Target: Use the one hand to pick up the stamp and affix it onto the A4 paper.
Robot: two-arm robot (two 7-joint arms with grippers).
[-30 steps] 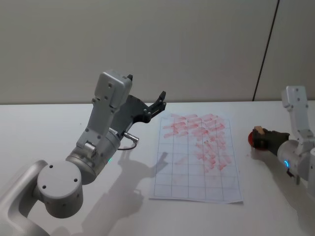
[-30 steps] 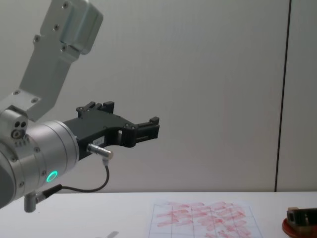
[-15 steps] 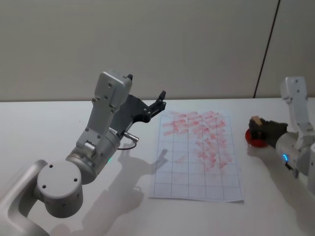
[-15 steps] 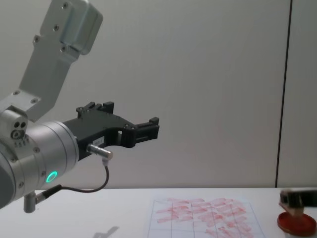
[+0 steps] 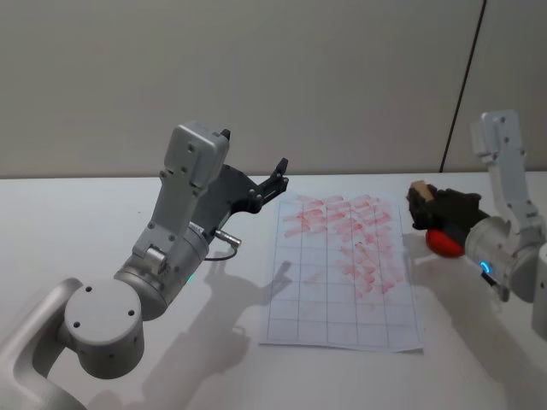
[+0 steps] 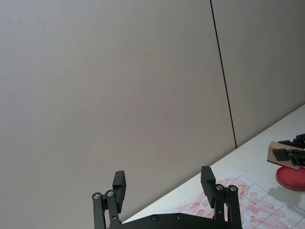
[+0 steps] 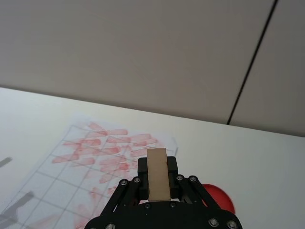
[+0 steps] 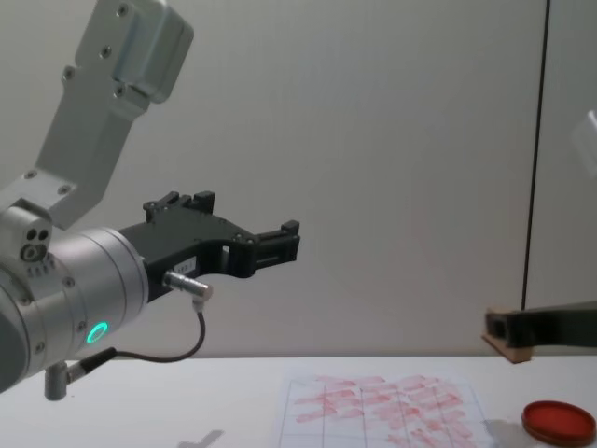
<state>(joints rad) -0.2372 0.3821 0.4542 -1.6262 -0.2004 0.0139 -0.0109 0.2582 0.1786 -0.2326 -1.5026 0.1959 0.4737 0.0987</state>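
Note:
My right gripper (image 5: 425,205) is shut on the stamp (image 5: 418,190), a small tan wooden block, and holds it in the air just right of the A4 paper (image 5: 340,272). In the right wrist view the stamp (image 7: 157,174) stands upright between the black fingers, above the paper (image 7: 90,162). From the chest the stamp (image 8: 508,350) hangs well above the table. The paper is a white gridded sheet with many red marks over its far half. My left gripper (image 5: 278,175) is open, raised left of the paper's far corner, and is seen again (image 6: 164,180) in its wrist view.
A round red ink pad (image 5: 444,243) lies on the white table right of the paper, below and behind the held stamp; it also shows as the ink pad (image 8: 558,421) low at the right of the chest view. A grey wall stands behind the table.
My right gripper has lifted the stamp off the ink pad and carried it up and left toward the paper. The left arm has not moved.

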